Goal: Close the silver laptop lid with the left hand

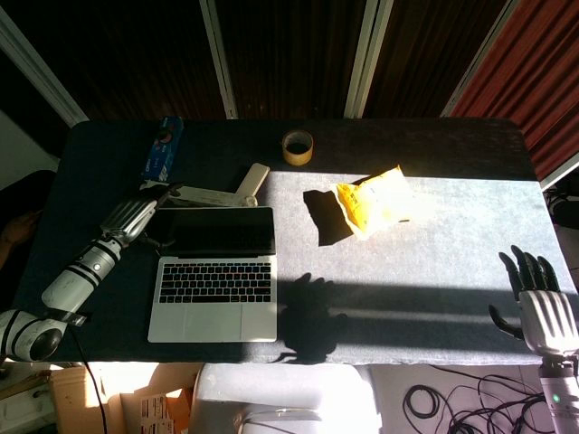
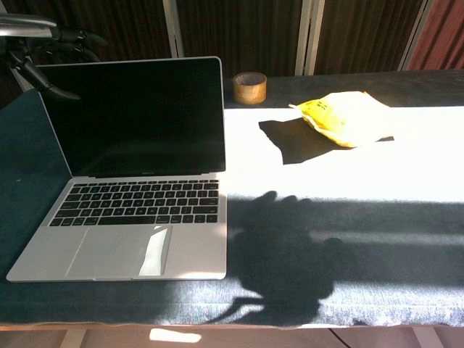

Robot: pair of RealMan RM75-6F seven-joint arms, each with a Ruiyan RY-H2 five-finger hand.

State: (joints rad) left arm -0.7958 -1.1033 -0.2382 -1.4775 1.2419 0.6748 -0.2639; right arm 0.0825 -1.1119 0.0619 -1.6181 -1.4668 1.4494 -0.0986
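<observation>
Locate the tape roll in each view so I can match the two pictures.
Head view: tape roll at top centre, on the table's far edge, beyond the laptop.
Chest view: upper centre, just right of the laptop's open lid.
Shared landmark: the yellow bag to its right.

Left robot hand [image 1: 136, 215] fingertips hidden behind laptop lid [image 1: 217, 231] — contact unclear.

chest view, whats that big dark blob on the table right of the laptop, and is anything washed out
Chest view: the blob is a hand-shaped shadow on the table; the sunlit strip behind it is blown out. Head view: the same shadow lies right of the laptop, and the yellow bag glares.
</observation>
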